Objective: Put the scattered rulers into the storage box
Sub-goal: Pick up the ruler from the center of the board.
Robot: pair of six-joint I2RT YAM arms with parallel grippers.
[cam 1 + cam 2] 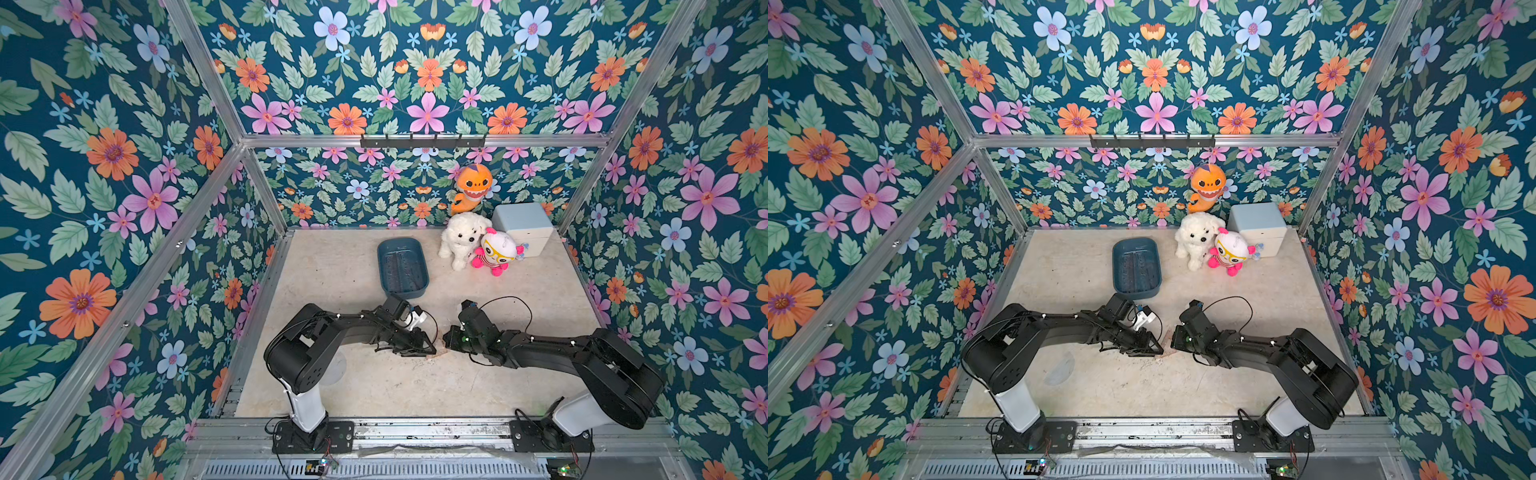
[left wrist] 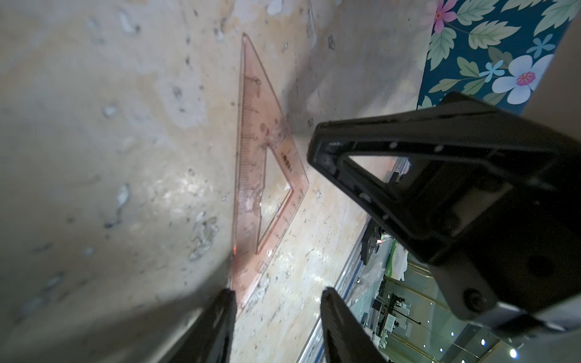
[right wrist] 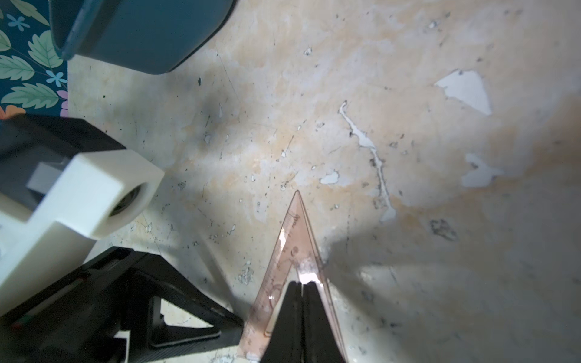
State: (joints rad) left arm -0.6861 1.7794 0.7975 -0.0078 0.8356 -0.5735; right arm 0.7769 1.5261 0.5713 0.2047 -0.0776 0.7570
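Observation:
A pinkish transparent set square [image 2: 251, 176] lies flat on the table between the two arms, seen in both top views [image 1: 440, 353] [image 1: 1169, 353]. My left gripper [image 2: 278, 298] is open and low at one corner of it, one fingertip touching its edge. My right gripper [image 3: 302, 284] is shut, its tips hovering above the set square [image 3: 292, 239]. The dark teal storage box [image 1: 402, 268] stands further back, with faint long strips on its floor. A clear semicircular protractor [image 1: 337, 370] lies beside my left arm's elbow.
At the back right stand a white plush dog [image 1: 461, 239], a pink and white doll [image 1: 496, 251], an orange plush shark [image 1: 473, 187] and a pale blue cube container [image 1: 523, 228]. Floral walls close three sides.

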